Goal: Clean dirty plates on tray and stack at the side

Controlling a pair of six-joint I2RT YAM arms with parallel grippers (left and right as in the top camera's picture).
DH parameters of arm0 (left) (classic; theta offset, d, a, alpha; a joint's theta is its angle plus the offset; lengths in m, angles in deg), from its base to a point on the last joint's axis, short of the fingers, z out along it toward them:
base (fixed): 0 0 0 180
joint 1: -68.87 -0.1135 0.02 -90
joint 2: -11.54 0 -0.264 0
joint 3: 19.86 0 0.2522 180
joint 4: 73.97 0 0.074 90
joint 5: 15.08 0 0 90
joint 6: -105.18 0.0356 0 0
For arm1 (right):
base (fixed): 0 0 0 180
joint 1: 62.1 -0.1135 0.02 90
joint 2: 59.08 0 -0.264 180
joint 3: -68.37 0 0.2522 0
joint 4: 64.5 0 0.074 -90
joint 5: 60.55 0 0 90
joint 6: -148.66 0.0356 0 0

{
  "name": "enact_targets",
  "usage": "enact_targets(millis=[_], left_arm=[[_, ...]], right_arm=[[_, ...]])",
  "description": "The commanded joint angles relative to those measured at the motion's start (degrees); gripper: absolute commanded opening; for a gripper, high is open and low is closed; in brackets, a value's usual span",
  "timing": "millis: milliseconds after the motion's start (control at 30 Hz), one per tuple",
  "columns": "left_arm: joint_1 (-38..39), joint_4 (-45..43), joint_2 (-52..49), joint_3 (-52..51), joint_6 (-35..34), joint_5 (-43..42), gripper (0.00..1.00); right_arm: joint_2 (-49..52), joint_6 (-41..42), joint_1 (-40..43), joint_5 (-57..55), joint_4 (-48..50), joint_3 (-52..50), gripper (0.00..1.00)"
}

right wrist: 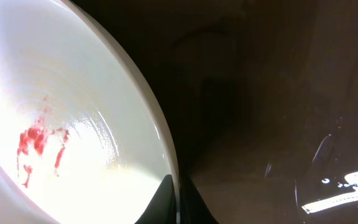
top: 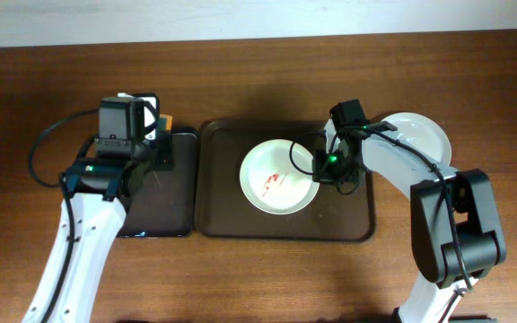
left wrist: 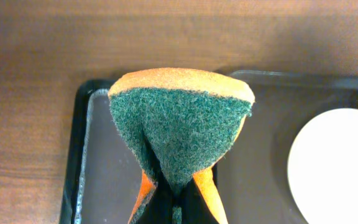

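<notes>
A white plate (top: pixel 276 178) with red smears lies in the middle of the dark brown tray (top: pixel 223 215). My right gripper (top: pixel 323 167) is shut on its right rim; the right wrist view shows the fingers (right wrist: pixel 178 193) pinching the rim, the smeared plate (right wrist: pixel 61 124) and the tray floor (right wrist: pixel 260 93). A clean white plate (top: pixel 423 135) lies on the tabletop right of the tray, partly hidden by my right arm. My left gripper (top: pixel 155 126) is shut on a green-orange sponge (left wrist: pixel 179 124), held above the black tray (left wrist: pixel 104 180). The left wrist view also shows the plate (left wrist: pixel 337 165).
The narrower black tray (top: pixel 164 206) lies against the brown tray's left edge. Bare wood tabletop (top: pixel 267 278) runs along the front and the far left. My right arm reaches from the front right over the tray's right end.
</notes>
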Motion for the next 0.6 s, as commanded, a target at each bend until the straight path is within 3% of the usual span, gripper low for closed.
enact_targets(millis=[0,567], left_arm=[[-0.4,-2.0,3.7,1.0,-0.6,-0.8,0.00],[-0.4,-8.4,15.8,1.0,-0.6,-0.8,0.00]], right_arm=[[-0.1,0.2,0.0,-1.0,0.1,-0.4,0.04],[-0.1,0.2,0.0,-1.0,0.2,-0.4,0.04]])
